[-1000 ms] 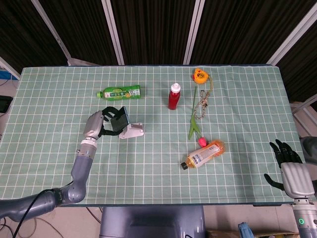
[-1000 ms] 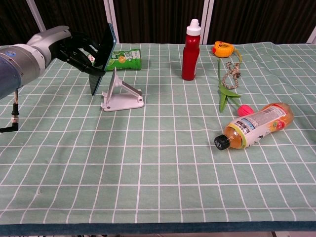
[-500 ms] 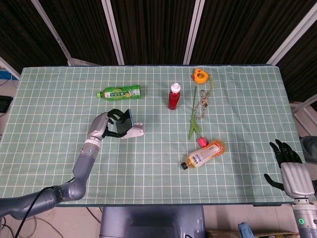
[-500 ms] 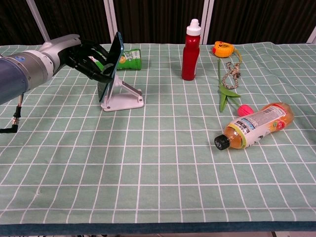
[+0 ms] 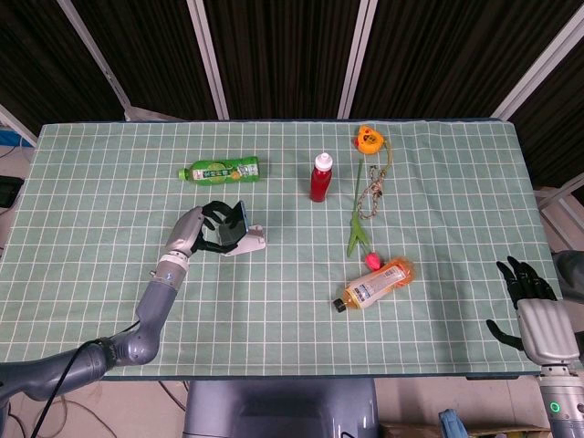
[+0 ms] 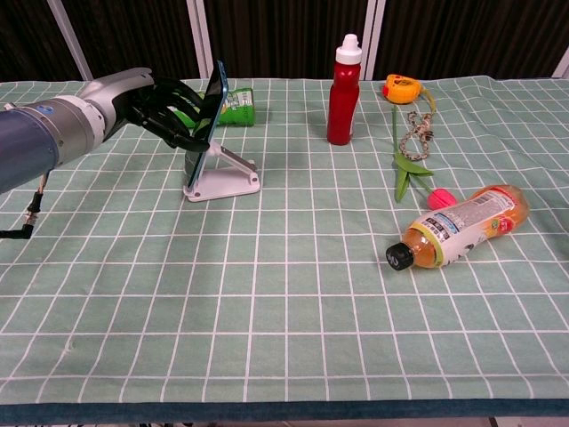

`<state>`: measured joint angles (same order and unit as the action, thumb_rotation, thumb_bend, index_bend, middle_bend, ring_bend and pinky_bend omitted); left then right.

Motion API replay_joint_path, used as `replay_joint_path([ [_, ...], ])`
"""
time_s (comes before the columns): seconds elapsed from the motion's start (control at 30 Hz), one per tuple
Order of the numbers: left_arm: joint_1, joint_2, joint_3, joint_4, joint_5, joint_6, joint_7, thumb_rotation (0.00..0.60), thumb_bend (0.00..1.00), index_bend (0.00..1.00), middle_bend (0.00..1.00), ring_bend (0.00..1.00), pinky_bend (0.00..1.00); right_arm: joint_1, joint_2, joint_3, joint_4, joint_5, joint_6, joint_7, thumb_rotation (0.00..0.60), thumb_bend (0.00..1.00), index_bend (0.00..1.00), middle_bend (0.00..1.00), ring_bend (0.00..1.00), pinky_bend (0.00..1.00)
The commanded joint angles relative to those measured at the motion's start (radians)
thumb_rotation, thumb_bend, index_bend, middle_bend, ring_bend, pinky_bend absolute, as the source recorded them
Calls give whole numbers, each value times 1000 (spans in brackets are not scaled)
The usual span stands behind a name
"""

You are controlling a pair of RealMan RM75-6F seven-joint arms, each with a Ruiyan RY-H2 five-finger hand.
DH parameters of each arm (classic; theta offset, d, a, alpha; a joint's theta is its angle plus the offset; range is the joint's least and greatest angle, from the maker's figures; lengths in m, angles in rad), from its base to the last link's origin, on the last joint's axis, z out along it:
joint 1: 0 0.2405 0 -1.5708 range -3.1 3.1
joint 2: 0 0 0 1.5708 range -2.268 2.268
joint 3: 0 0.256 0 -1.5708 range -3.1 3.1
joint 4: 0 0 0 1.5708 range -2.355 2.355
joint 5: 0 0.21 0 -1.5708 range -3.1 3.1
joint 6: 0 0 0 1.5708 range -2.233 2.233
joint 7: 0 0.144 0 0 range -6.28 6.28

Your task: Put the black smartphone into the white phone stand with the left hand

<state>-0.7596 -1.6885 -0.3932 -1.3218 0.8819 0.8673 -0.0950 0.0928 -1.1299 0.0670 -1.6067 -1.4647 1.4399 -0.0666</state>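
My left hand (image 5: 199, 228) (image 6: 158, 108) grips the black smartphone (image 5: 234, 224) (image 6: 206, 124) from the left, holding it upright and tilted. The phone leans against the sloped back of the white phone stand (image 5: 248, 243) (image 6: 227, 178), its lower edge down at the stand's base. The stand sits left of the table's middle on the green checked cloth. My right hand (image 5: 527, 290) hovers at the table's front right corner, fingers apart, holding nothing; the chest view does not show it.
A green bottle (image 5: 222, 169) (image 6: 233, 104) lies behind the stand. A red bottle (image 5: 320, 177) (image 6: 344, 89) stands upright mid-table. Right of it are a yellow tape measure (image 5: 368, 138), a cord, an artificial tulip (image 6: 412, 169) and a lying orange drink bottle (image 5: 374, 284) (image 6: 457, 226).
My left hand has carried the phone rightward and down, from beside the stand onto it. The phone now rests against the stand's back. The right hand has not moved.
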Motion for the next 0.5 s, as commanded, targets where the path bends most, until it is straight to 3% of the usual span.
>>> replay_joint_path([
  [0.03, -2, -2, 1, 9, 8, -10, -14, 600, 260, 443, 615, 354, 423, 0, 0, 0, 0, 0, 0, -1, 600, 324, 78, 0, 0, 178],
  [0.5, 2, -11, 10, 50, 38, -35, -78, 600, 260, 443, 617, 355, 426, 0, 0, 0, -1, 1, -1, -3, 600, 324, 79, 0, 0, 178],
])
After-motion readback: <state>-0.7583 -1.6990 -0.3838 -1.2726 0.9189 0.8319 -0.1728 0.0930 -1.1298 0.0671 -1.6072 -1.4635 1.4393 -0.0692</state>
